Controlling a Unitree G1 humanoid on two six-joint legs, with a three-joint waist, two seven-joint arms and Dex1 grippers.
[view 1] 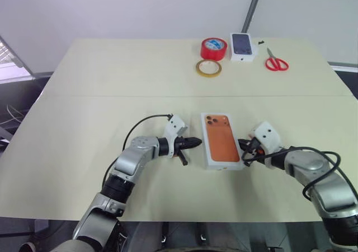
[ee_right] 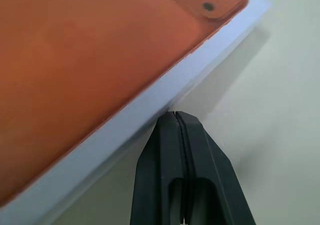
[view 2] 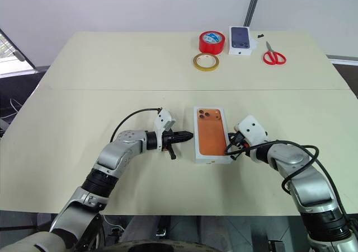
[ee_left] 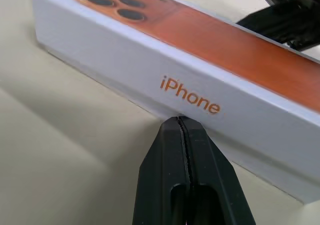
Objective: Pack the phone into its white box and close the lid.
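Note:
The lid (view 1: 221,140), printed with an orange phone picture, sits closed over the white box, which lies flat at the table's middle front. A thin strip of the box's base (ee_left: 95,80) shows under the lid's side wall marked "iPhone". The phone itself is hidden. My left gripper (view 1: 198,142) is shut and empty, its tip at the box's left long side (ee_left: 180,119). I cannot tell whether it touches. My right gripper (view 1: 241,145) is also shut and empty, with its tip at the box's right long edge (ee_right: 174,114).
At the table's far side stand a red tape roll (view 1: 213,49), a tan tape ring (view 1: 208,68), a small white box with a dark phone picture (view 1: 243,46) and red scissors (view 1: 276,63). A seam crosses the table (view 1: 84,97) behind the box.

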